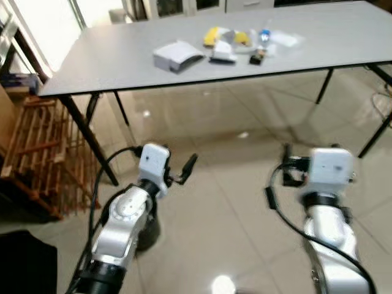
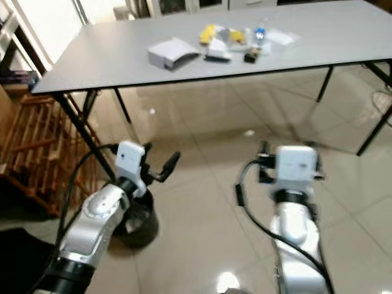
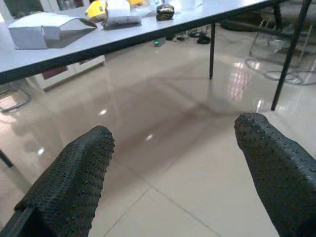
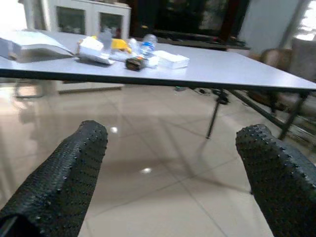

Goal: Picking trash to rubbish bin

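Note:
Trash lies on a grey table (image 1: 110, 61) ahead: a grey-white carton (image 1: 177, 56), a yellow wrapper (image 1: 212, 35), a white packet (image 1: 223, 54), a small dark item (image 1: 257, 58), a plastic bottle (image 1: 264, 37) and clear plastic (image 1: 286, 40). On the floor under my left arm stands a black round bin (image 2: 138, 223). My left gripper (image 3: 173, 143) is open and holds nothing, just above table height short of the table. My right gripper (image 4: 173, 143) is open as well, a little higher, facing the table edge.
A wooden slatted rack (image 1: 37, 153) stands at the left beside the table's black leg (image 1: 92, 141). More black legs (image 1: 323, 86) stand at the right, with cables (image 1: 383, 101) on the glossy tiled floor. A dark object (image 1: 24, 263) sits at the lower left.

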### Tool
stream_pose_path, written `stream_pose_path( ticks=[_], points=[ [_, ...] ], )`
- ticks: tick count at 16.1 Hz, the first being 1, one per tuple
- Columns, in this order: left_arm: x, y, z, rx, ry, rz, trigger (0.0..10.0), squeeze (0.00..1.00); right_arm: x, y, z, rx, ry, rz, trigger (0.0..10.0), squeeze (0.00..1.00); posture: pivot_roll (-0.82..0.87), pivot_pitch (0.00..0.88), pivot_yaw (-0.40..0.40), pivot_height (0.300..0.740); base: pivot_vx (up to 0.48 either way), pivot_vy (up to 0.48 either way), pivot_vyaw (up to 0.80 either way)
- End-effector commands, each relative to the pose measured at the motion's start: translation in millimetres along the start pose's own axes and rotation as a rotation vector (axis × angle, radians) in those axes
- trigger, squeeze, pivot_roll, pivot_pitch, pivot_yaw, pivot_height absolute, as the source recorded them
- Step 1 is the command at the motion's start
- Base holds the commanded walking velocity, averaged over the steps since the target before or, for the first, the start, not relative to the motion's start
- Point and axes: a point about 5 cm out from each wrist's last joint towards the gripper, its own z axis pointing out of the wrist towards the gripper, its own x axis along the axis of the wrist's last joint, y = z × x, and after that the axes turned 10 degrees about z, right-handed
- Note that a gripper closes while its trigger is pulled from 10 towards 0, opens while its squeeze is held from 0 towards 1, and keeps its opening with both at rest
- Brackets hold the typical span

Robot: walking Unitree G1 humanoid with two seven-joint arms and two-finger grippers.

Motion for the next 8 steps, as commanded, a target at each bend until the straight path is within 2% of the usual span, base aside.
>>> stream_pose_path(
  ticks=[1,7,8],
  points=[
    [2.0,-1.2,1.8,0.01,0.003,0.01,10.0,0.0,2.5,-0.6,1.8,0.0,0.012,-0.005,10.0,0.0,-0.14,0.093,0.114,0.74,0.0,-0.472,0.0],
    [1.2,-0.5,4.0,0.004,0.005,0.007,10.0,0.0,1.9,-3.9,2.5,0.015,0.011,-0.014,10.0,0.0,-0.14,0.092,0.112,0.74,0.0,-0.363,0.0],
    [0.2,-0.2,3.7,0.002,0.002,0.008,10.0,0.0,2.1,-3.9,2.2,0.017,0.012,-0.016,10.0,0.0,-0.14,0.092,0.112,0.74,0.0,-0.341,0.8]
  ],
)
